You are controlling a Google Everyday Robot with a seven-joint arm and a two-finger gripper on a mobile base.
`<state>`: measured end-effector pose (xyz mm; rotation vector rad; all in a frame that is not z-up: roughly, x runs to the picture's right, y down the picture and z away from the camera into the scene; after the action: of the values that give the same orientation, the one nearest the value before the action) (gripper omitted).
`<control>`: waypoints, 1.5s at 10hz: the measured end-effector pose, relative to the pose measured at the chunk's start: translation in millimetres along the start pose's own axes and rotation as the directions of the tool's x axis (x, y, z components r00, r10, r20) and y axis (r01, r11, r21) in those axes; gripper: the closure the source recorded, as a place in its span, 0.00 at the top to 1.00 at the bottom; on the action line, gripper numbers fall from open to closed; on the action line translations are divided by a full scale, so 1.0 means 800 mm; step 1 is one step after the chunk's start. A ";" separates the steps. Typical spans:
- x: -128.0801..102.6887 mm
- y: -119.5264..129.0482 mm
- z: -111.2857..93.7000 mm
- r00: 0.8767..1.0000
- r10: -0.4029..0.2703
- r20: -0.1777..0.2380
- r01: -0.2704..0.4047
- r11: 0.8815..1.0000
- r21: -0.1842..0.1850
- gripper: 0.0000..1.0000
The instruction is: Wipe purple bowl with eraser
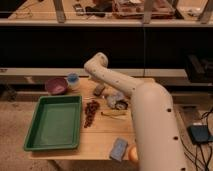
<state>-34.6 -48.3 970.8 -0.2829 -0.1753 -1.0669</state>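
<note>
Arm reaches in from the lower right, and the gripper (pixel 98 84) hangs at upper centre, just right of the pale blue cup (pixel 73 80). Jaws spread wide! The eraser (pixel 99 91) sits right beneath it on the table (pixel 102 134) (whether they touch, can't tell). The purple bowl (pixel 56 85) waits at upper left, beside the cup, above the green tray (pixel 55 99). Dark red cluster (pixel 91 112) mid-table, blue-grey pad (pixel 119 148) at the bottom edge.

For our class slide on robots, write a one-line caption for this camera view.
Open gripper right above small dark grey rectangular eraser; round dull purple bowl sits left of it.
</note>
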 end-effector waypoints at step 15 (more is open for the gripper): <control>-0.004 0.004 0.068 0.995 -0.022 0.093 0.026 0.999 -0.034 0.76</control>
<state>-33.5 -27.3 1020.9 -0.3631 -0.2431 -1.0822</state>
